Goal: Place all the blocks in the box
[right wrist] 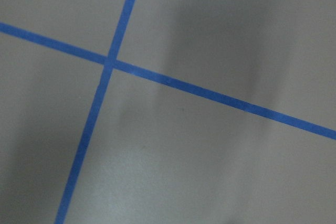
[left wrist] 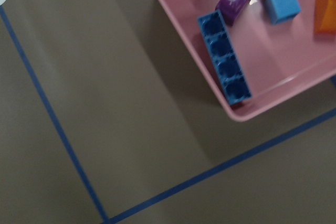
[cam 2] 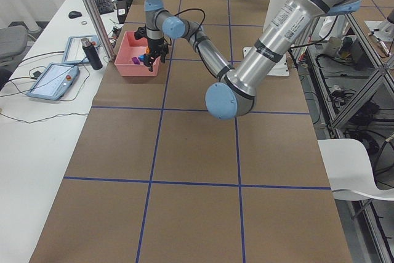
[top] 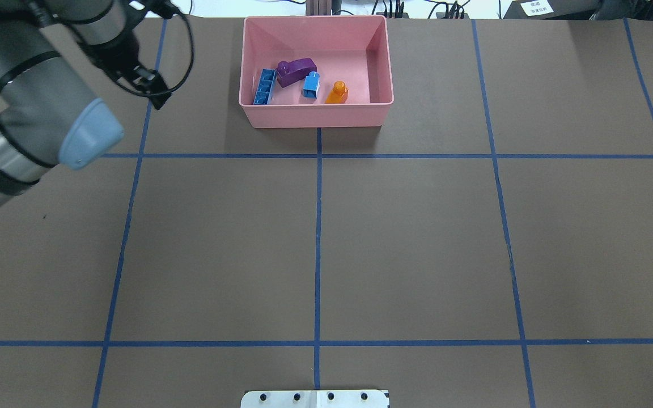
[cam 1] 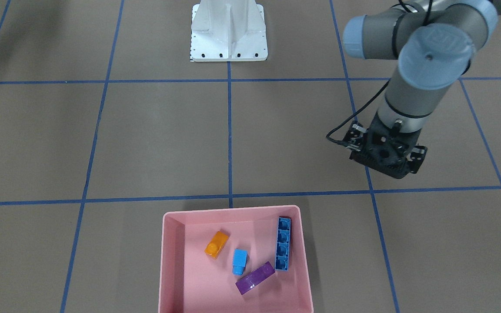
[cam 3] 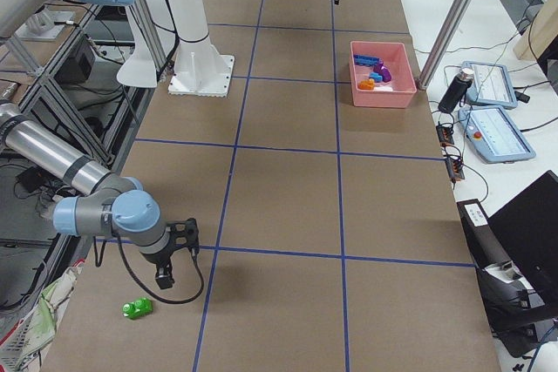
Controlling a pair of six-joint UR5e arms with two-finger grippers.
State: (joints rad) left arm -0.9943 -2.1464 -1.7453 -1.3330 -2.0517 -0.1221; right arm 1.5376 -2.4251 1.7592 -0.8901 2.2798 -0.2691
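Note:
The pink box [cam 1: 163, 261] holds the orange brick [cam 1: 216, 244], the small light-blue brick [cam 1: 239, 261], the long purple brick [cam 1: 255, 278] and the long blue brick [cam 1: 282, 243], which leans on one wall. My left gripper [cam 1: 385, 156] hangs above the table beside the box [top: 315, 116], apart from it. It is open. The green brick [cam 3: 137, 307] lies on the table far from the box. My right gripper [cam 3: 164, 282] hovers open close beside it.
The white pedestal base [cam 1: 228, 32] stands at the robot's side of the table. Blue tape lines cross the brown tabletop. A dark bottle [cam 3: 449, 93] and tablets [cam 3: 493, 132] lie on the side table beyond the box.

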